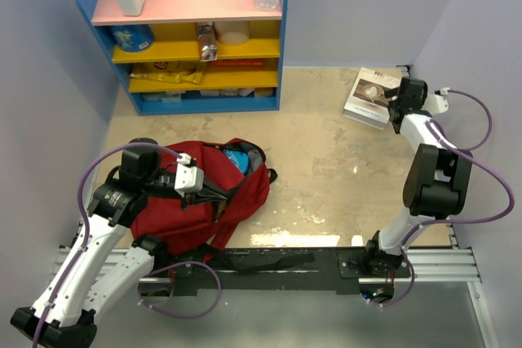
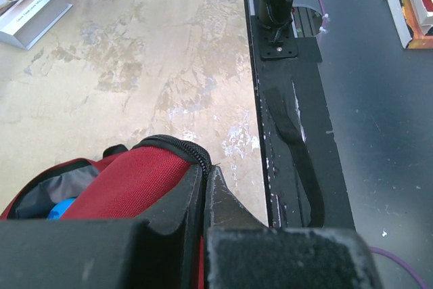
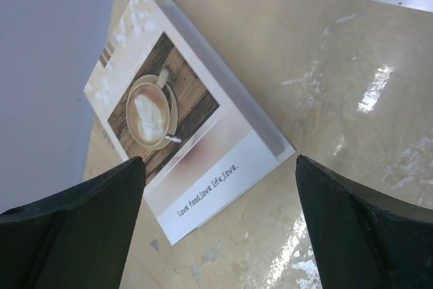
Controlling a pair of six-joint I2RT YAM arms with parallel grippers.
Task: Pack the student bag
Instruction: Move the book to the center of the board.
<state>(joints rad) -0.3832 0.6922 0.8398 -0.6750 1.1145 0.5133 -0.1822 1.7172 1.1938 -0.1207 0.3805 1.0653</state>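
**Left hand clamped on bag rim, right hand spread above book**

The large dark red fabric student bag (image 1: 204,205) lies on the mottled beige counter (image 1: 326,177) at the lower left of the top view. Its mouth gapes toward the upper right, showing grey lining and a bright blue object (image 1: 239,157) inside. The left hand (image 1: 189,178) is clenched on the bag's black zippered rim. In the left wrist view its dark fingers (image 2: 230,208) meet tip to tip at the bottom centre, with the rim pinched where they join and red fabric bulging at the lower left.

The right hand (image 1: 400,102) is at the upper right of the top view, over a thick white book with a coffee-cup photograph on its cover (image 1: 371,95). This hand is released, its black fingers (image 3: 81,214) spread wide into the lower corners of the right wrist view. The book lies flat on the counter beside the lilac wall (image 3: 47,45).

A blue-framed shelf unit with pink and yellow boards (image 1: 188,38) fills the upper left of the top view.
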